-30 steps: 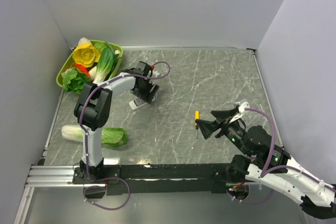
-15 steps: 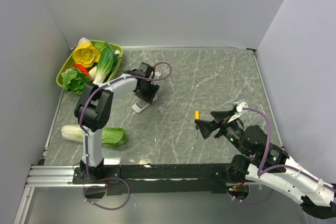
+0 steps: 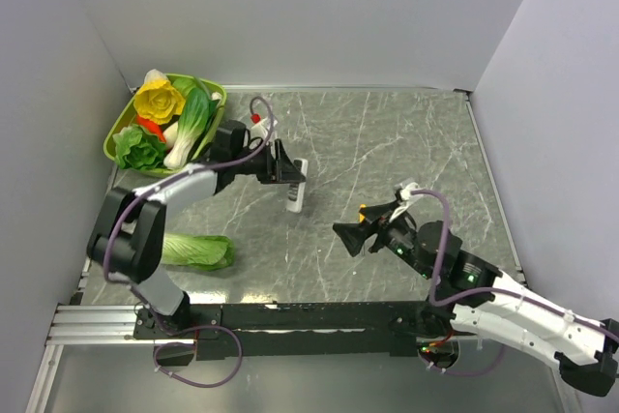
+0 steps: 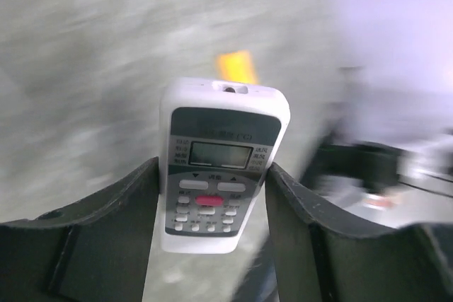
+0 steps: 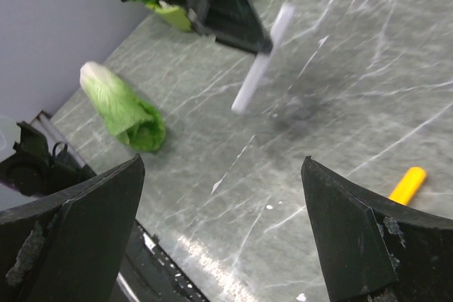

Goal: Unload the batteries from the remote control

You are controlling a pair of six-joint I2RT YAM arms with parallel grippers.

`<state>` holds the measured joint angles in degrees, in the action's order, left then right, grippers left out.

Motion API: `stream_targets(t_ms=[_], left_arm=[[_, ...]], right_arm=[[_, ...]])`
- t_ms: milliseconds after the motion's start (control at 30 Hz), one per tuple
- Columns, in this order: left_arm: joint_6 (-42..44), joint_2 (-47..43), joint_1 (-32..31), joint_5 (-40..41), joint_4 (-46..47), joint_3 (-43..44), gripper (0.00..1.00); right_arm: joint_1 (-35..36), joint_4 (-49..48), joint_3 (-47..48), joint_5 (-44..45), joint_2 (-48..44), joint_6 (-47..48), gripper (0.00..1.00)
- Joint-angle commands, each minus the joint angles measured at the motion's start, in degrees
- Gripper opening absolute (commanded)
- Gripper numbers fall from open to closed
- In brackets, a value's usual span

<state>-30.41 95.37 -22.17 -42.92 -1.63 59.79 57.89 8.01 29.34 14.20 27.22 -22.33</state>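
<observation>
While my left hand (image 4: 212,169) pinches the remote control (image 4: 224,132) by its long edges | light, stiff, slick plastic, I judge | right hand (image 5: 219,169) spread wide, empty

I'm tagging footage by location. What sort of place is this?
Probably a lab test cell, not a home: plain white panel walls box in a grey marble-patterned tabletop, with white robot arms bolted to a black rail.

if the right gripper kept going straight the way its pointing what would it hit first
Most likely the remote control, gripped by the left gripper, which sits almost dead ahead of the open right gripper. Depth is unclear, so it might pass below it and meet the table.
</observation>
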Motion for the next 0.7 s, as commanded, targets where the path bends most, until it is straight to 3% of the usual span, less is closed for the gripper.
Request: stream_targets(t_ms=[0, 33, 133, 433, 533, 667], left_arm=[[-24.8, -8.4, -0.9, -14.1, 36.9, -9.1, 0.25], [-26.7, -9.3, -1.2, -14.2, 43.5, -10.3, 0.25], [-31.5, -12.2, -1.8, -13.8, 49.8, -13.7, 0.23], [-44.0, -12.3, -6.2, -17.2, 72.4, -17.3, 0.25], [-44.4, -13.2, -8.3, -16.9, 72.2, -16.8, 0.24], [-36.1, -15.5, -11.0, -14.8, 62.5, -15.8, 0.25]], right_arm=[[0.1, -12.4, -1.2, -5.0, 3.9, -3.2, 1.0], [0.0, -14.1, -2.1, -6.6, 5.0, -3.2, 1.0], [-0.2, -22.7, -3.9, -9.4, 7.9, -1.7, 1.0], [-4.4, -26.7, 0.5, -18.9, 15.7, -2.5, 1.0], [-5.4, -27.4, 1.0, -20.3, 16.6, -3.8, 1.0], [-5.8, -29.6, 0.7, -21.4, 16.9, -4.0, 1.0]])
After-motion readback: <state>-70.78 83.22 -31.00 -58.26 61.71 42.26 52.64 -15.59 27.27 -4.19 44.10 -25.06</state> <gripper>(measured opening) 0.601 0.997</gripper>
